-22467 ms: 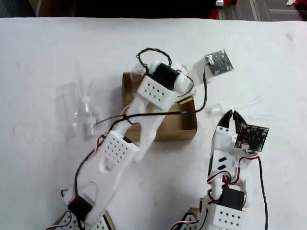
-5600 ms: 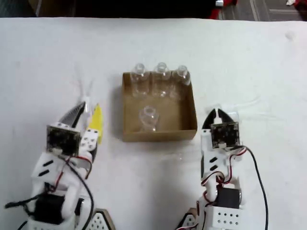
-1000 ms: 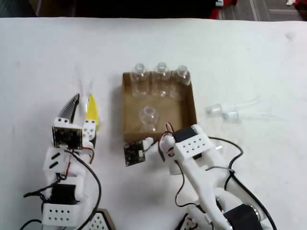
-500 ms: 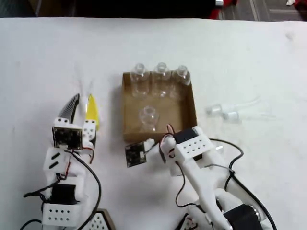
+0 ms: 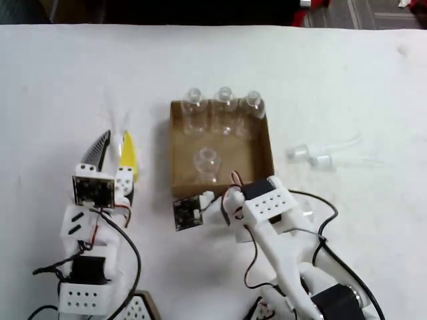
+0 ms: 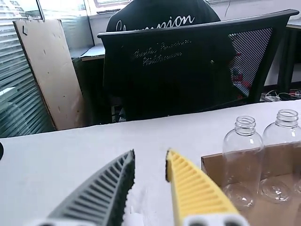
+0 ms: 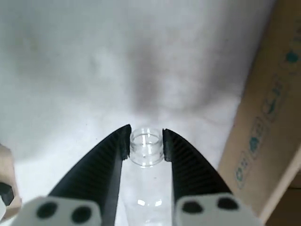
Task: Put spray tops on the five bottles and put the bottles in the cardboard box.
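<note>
Between the tips of the right pincer (image 7: pixel 146 137) sits the open neck of a clear bottle (image 7: pixel 146 150): both black fingers press on it, one on each side, so the grab looks made. No spray top on that neck. Right alongside the pincer runs the outer wall of the cardboard box (image 7: pixel 263 141), so this bottle is outside the box, down on the white table (image 7: pixel 70 61) just by the near wall.

And that's the big change: a few seconds back this arm sat off by the box's other corner. Now the right arm (image 5: pixel 270 203) has swung across the front of the box, and over the last second it has hardly budged.

Beyond the pincer, inside the box, a lone bottle (image 5: pixel 207 163) stands closest, then a row of three bottles (image 5: pixel 223 103) against the far wall. All four necks are bare. Well behind the arm, on the side it came from, two spray tops (image 5: pixel 310 155) lie on the table, untouched.

Off past the box's other side, well apart, the left pincer (image 5: pixel 115 139) rests with grey and yellow fingers spread, holding nothing, having backed away from the box it hung over earlier.

So: four boxed, the fifth in hand, but the capping looks undone.
</note>
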`<state>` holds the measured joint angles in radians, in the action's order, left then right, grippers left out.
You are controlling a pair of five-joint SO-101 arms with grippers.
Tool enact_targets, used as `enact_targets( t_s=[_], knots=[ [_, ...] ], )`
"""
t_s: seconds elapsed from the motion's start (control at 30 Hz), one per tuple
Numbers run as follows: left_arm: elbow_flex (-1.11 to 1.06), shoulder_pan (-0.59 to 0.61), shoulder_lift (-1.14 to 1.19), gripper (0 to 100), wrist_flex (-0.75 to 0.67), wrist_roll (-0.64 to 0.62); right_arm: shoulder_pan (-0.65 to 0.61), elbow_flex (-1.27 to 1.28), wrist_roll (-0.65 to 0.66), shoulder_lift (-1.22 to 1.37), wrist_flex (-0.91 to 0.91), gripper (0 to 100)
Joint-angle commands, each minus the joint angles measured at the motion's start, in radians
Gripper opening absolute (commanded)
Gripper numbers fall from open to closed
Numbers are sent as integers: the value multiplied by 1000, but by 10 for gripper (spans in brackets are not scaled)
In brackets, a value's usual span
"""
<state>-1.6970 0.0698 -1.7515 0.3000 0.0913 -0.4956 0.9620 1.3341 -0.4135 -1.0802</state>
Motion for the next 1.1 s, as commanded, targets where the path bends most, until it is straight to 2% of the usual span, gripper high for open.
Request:
enact_targets(
  t_s=[0.0,0.1,0.3,0.5,0.6,0.83,1.07],
  knots=[
    [2,-13,-5,105,-17,-3,8,-23,2,-21,1,24],
    [2,-13,-5,105,-17,-3,10,-63,-9,-84,-62,15],
    [2,-13,-5,105,-17,-3,12,-193,-157,-315,-183,16],
    [2,-13,-5,105,-17,-3,15,-210,-235,-568,-193,16],
    [2,-13,-5,105,-17,-3,54,-212,-307,-670,-159,16],
    [2,-13,-5,105,-17,-3,196,-212,-631,-799,54,16],
    [2,-13,-5,105,-15,-3,260,-201,-1094,-799,269,21]
  ],
)
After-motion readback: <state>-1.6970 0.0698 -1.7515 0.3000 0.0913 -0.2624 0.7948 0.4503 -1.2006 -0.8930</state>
